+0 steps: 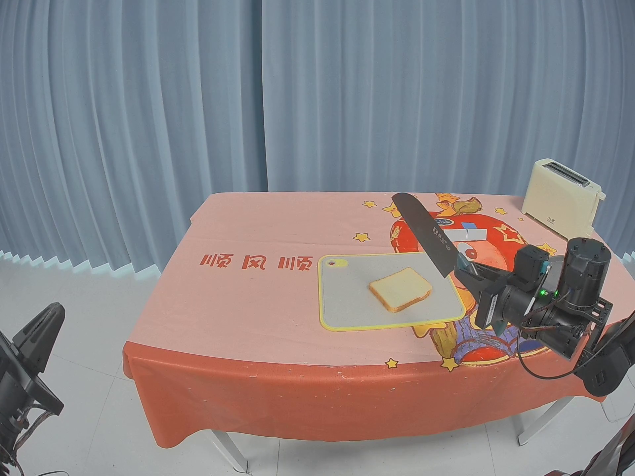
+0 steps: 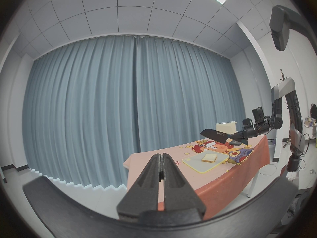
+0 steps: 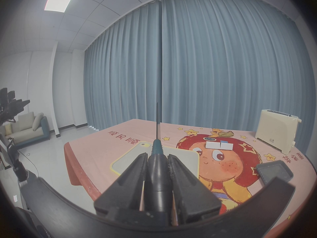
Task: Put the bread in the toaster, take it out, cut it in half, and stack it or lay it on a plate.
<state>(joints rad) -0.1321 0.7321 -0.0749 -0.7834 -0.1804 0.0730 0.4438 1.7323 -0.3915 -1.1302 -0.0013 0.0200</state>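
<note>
The slice of bread (image 1: 400, 289) lies flat on the cutting board (image 1: 344, 309) on the table (image 1: 231, 312), and the toaster (image 1: 562, 198) stands at the far right corner. The right gripper (image 3: 158, 161) is clamped on the handle of a knife (image 1: 424, 234), whose blade is raised above the board's right edge, clear of the bread. The left gripper (image 2: 161, 172) hangs off the table's near left side, its fingers pressed together on nothing.
</note>
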